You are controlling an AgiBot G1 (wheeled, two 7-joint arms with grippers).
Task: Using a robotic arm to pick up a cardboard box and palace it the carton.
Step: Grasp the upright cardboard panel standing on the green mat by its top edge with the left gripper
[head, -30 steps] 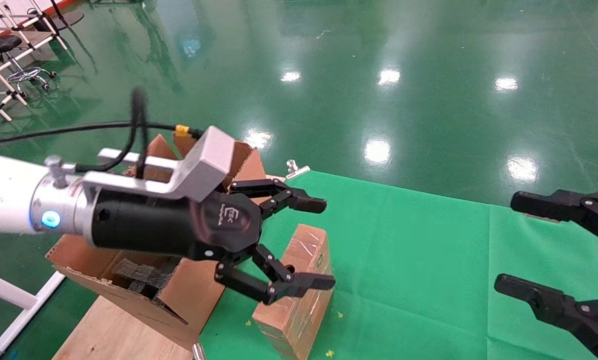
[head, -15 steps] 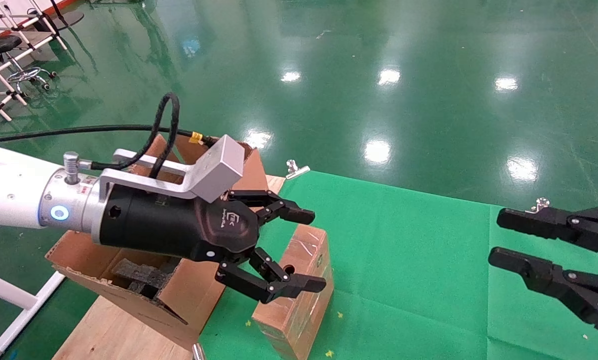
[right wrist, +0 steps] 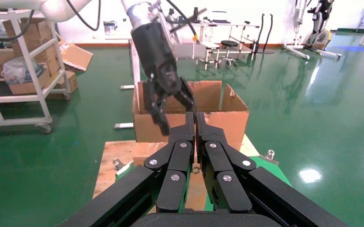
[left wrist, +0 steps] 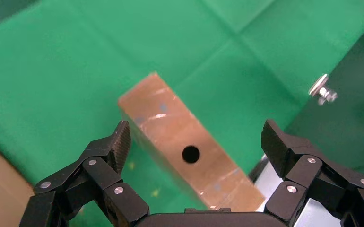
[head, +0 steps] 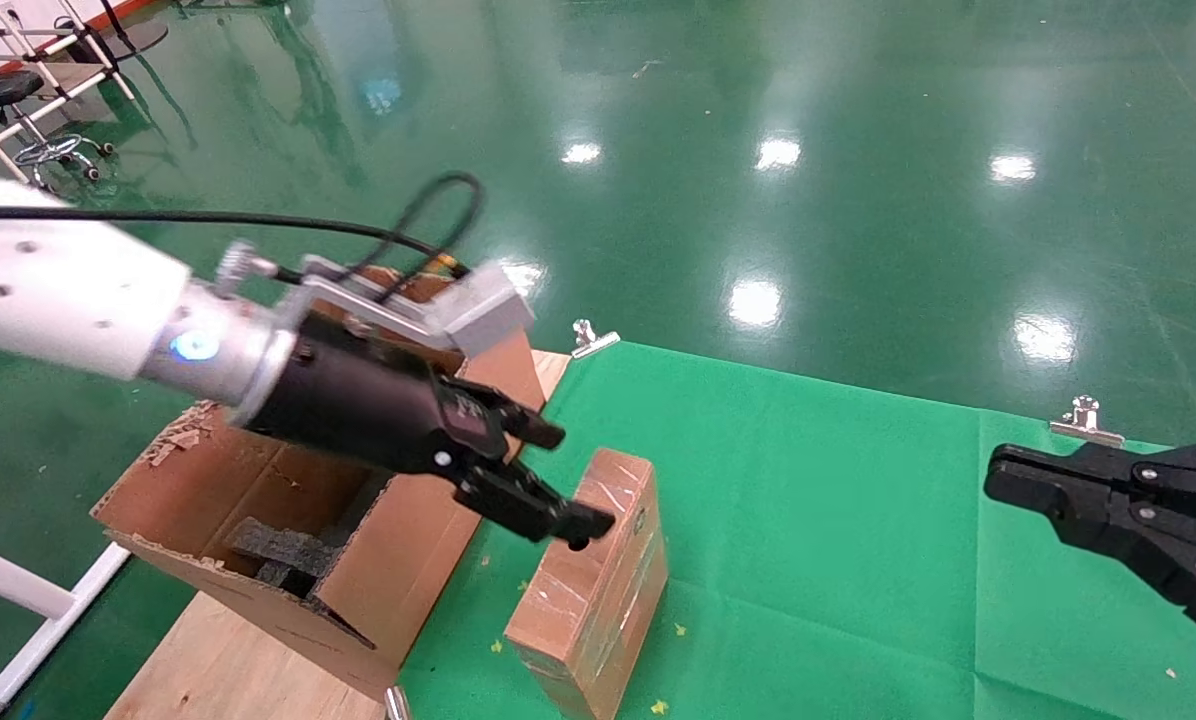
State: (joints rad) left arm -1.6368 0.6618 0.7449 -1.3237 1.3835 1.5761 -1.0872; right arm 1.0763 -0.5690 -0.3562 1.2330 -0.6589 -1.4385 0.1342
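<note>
Green cloth (head: 818, 520) under cardboard box (head: 590, 575) (carton (head: 288, 520) just beside), left gripper (head: 558, 480) above.

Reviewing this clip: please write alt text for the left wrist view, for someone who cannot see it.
The left hand hangs open above the cardboard box, its two black fingers spread to either side of the box and not touching it. The taped brown box lies on a green cloth, a round hole in its upward face. A metal clip sits at the cloth's edge.
</note>
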